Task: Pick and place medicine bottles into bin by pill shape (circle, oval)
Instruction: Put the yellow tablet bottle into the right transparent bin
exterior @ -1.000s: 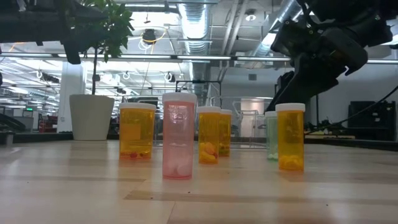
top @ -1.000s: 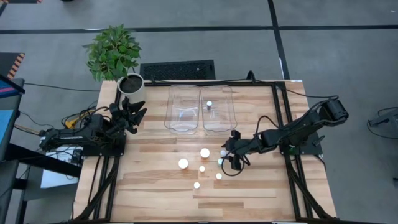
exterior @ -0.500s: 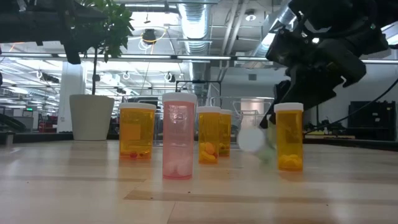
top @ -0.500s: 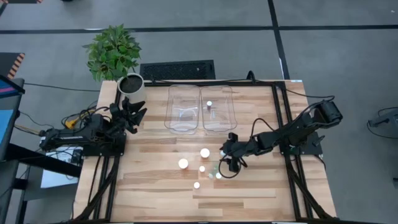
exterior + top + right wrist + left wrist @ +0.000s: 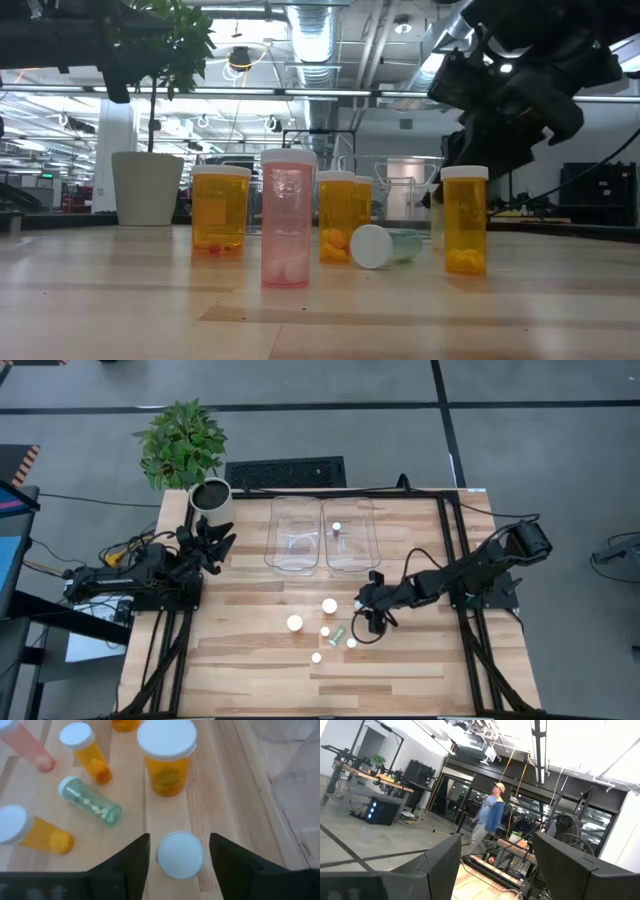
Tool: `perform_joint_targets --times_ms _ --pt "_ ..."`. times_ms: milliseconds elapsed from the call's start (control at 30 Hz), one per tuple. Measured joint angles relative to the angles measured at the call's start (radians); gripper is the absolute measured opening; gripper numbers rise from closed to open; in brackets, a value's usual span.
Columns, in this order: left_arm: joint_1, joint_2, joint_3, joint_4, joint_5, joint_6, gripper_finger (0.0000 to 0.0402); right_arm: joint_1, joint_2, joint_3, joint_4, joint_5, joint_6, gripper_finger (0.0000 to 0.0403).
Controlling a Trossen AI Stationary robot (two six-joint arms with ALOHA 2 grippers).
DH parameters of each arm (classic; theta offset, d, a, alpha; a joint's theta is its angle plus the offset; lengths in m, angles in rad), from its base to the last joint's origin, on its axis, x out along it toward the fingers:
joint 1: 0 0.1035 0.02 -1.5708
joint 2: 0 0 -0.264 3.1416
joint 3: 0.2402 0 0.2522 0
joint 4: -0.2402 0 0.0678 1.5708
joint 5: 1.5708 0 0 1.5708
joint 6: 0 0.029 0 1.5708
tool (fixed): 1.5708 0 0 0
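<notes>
Medicine bottles with white caps stand mid-table; no label is readable. One green translucent bottle, upright a second ago, now lies toppled among the orange ones. Right gripper hovers with fingers spread around a white-capped bottle; left gripper waits, spread, near the white plant pot.

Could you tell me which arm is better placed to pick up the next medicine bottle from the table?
The right. The right gripper hangs open right at the bottle cluster, its fingers either side of a white-capped bottle. The left gripper waits by the plant pot, far from every bottle.
</notes>
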Motion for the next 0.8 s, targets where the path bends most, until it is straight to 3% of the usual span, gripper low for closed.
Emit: perform_joint_targets --times_ms 367,600,800 --pt "0.000 0.000 0.000 0.000 0.000 -0.002 0.0240 -0.020 0.000 0.000 -0.008 -0.001 0.001 0.0107" --pt "0.000 0.000 0.000 0.000 0.000 -0.002 0.0240 -0.020 -0.019 0.000 -0.015 -0.006 0.002 0.0125" --pt "0.000 0.000 0.000 0.000 0.000 -0.002 0.0240 -0.024 -0.129 0.002 -0.056 -0.006 -0.012 0.0124"
